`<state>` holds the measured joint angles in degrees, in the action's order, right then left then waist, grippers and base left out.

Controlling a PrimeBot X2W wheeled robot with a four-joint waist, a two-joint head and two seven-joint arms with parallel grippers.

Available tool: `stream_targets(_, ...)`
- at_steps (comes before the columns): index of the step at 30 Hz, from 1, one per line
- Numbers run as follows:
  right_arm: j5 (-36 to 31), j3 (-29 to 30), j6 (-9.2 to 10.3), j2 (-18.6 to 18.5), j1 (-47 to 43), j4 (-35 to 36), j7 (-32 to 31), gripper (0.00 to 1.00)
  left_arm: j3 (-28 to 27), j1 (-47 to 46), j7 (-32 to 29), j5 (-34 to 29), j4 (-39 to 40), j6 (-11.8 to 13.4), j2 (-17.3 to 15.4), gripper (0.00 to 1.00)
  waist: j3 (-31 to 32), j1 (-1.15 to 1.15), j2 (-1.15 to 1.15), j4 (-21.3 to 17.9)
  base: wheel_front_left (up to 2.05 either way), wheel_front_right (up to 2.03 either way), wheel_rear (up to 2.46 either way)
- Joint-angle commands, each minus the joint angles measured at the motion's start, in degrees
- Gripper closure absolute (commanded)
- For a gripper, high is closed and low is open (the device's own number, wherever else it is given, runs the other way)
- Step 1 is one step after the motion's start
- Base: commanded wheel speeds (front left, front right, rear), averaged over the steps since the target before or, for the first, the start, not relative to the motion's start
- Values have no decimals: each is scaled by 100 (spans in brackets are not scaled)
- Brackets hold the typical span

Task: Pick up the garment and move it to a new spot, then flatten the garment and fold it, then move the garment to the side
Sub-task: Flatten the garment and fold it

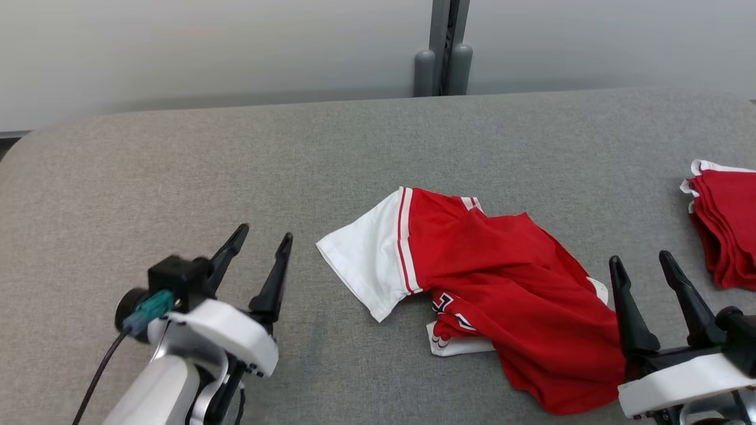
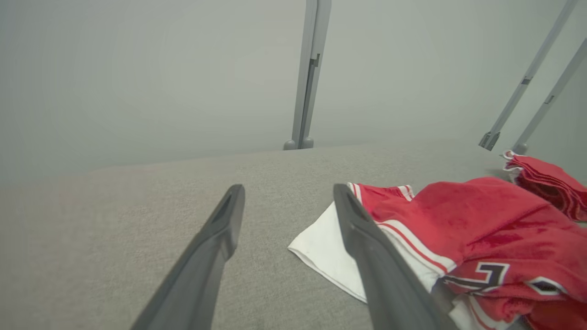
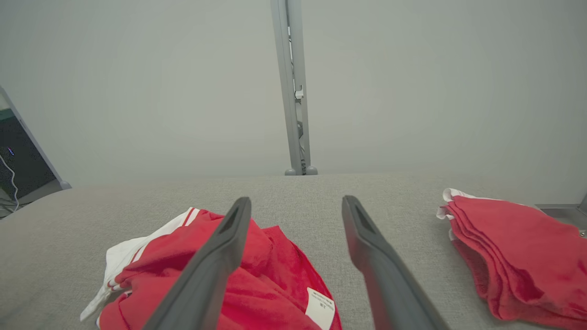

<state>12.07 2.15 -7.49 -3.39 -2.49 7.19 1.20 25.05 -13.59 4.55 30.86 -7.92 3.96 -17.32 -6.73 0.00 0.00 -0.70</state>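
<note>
Garment (image 1: 502,283), red with white trim, lies crumpled on a wide grey fabric-covered table (image 1: 177,147). The table is the biggest thing in sight and runs from edge to edge of the head view, with a rounded corner at the far left. Behind it stands a pale grey wall panel (image 1: 207,47).

The garment sits right of the table's middle, in the near half. Its red body is bunched in soft folds and slopes toward the near right. A white sleeve (image 1: 366,260) edged with red stripes spreads flat at its left end. Dark-edged lettering shows on a fold tucked under the near side.

A stack of folded red cloth (image 1: 729,230) with white edges lies at the table's right edge. It is apart from the garment, with a strip of bare grey surface between them.

The left gripper (image 1: 264,232) hovers over bare table just left of the white sleeve, clear of it. Its fingers are spread wide and hold nothing. The right gripper (image 1: 641,257) is at the garment's near right end, its jaws also wide apart and holding nothing. Its left finger crosses the red cloth, and its right finger lies over the bare strip toward the stack. That finger does not touch the cloth.

An upright grey post (image 1: 443,53) splits the wall panel, its two rounded feet at the table's far edge.

A small white label (image 3: 321,307) shows on the red cloth in the right wrist view.
</note>
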Motion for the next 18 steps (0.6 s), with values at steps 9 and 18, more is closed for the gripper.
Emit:
stream_targets(9, 60, -203, -1, 13, 376, -149, 170, 0, 394, -1303, -536, 108, -1560, -602, 362, 0, -652, 0, 0, -615, 0, 0, 0)
stream_targets(18, 172, -309, -1, 32, 473, -364, 390, 0, 688, -2141, -975, -6, -3532, -857, 412, 0, -950, 0, 0, -1030, 0, 0, 0)
